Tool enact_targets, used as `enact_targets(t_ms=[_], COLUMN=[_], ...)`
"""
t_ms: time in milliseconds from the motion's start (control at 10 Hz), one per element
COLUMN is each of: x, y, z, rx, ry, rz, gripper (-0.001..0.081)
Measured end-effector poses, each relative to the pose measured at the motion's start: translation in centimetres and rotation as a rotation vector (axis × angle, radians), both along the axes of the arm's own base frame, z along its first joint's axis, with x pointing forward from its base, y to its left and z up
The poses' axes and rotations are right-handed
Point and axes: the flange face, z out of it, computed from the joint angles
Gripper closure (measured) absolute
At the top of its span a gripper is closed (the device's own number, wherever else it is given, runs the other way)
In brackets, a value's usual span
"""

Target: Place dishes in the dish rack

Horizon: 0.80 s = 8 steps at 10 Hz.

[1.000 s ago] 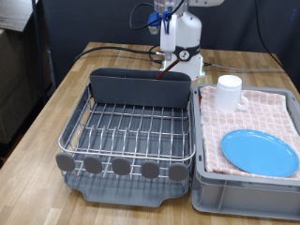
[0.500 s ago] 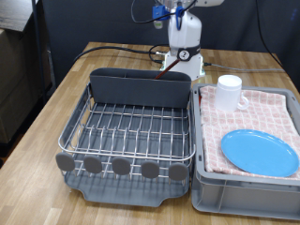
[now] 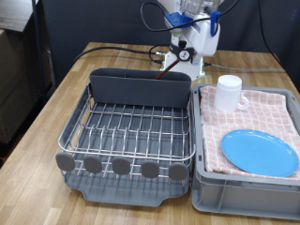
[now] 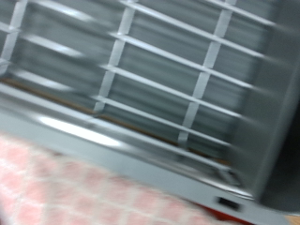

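The dish rack (image 3: 141, 90) stands at the middle left of the exterior view, its wire bed bare. A thin brown sliver (image 3: 172, 75) shows at the rim of its dark back compartment; I cannot tell if it is the wooden spoon. The white mug (image 3: 230, 92) and the light-blue plate (image 3: 260, 152) lie on the checked cloth (image 3: 272, 111) to the rack's right. My gripper (image 3: 204, 26) hangs high near the exterior view's top, above and behind the mug, its fingers too blurred to read. The wrist view is blurred and shows rack wires (image 4: 159, 75) and cloth (image 4: 56, 192), no fingers.
The cloth lines a grey plastic tub (image 3: 239, 199) that touches the rack's right side. Both stand on a wooden table (image 3: 56, 112). A black cable (image 3: 122, 49) runs across the table behind the rack. Dark curtains close off the back.
The hand has risen from just above the rack's back compartment and swung towards the exterior view's right, towards the tub. Mug and plate have not moved.
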Motion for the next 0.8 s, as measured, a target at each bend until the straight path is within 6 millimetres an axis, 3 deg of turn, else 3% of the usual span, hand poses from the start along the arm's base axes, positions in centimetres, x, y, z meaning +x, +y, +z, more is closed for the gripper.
enact_targets(t_ms=[300, 600, 800], x=[3.3, 6.0, 6.8], y=[2.9, 6.3, 6.7], z=[-0.2, 1.9, 1.9], rx=[0.039, 0.065, 0.063], ry=[-0.032, -0.055, -0.041], rz=[0.066, 0.127, 0.140], gripper=[0.0003, 0.0003, 0.0003])
